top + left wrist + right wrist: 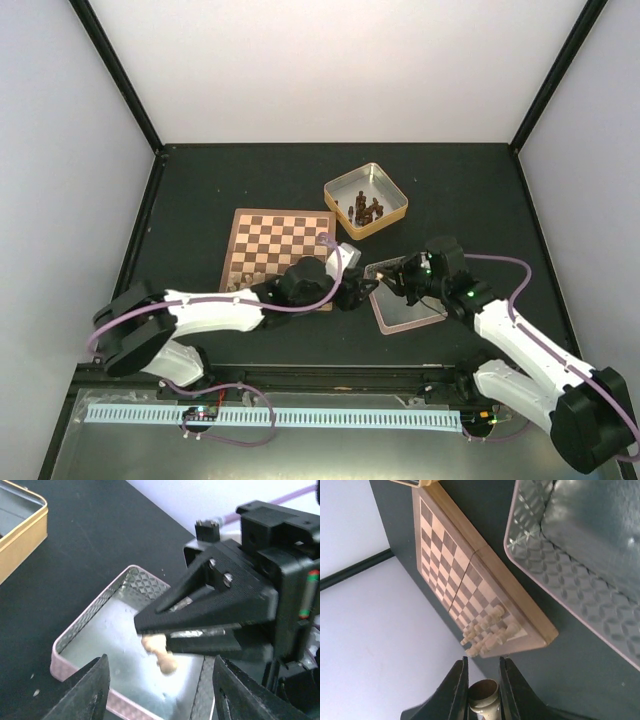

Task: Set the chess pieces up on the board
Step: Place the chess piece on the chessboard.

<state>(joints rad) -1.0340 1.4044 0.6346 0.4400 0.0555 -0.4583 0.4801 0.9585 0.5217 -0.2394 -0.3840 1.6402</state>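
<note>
Chess piece (159,652): pale cream, knobby.

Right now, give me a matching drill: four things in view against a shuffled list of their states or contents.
1. gold tin
2. board
3. right jaws
4. left jaws

a. open, nothing between them
b. shut on a pale chess piece
c. holds dark pieces
d. pale pieces clustered at one corner

Pairs: 1-c, 2-d, 3-b, 4-a
</note>
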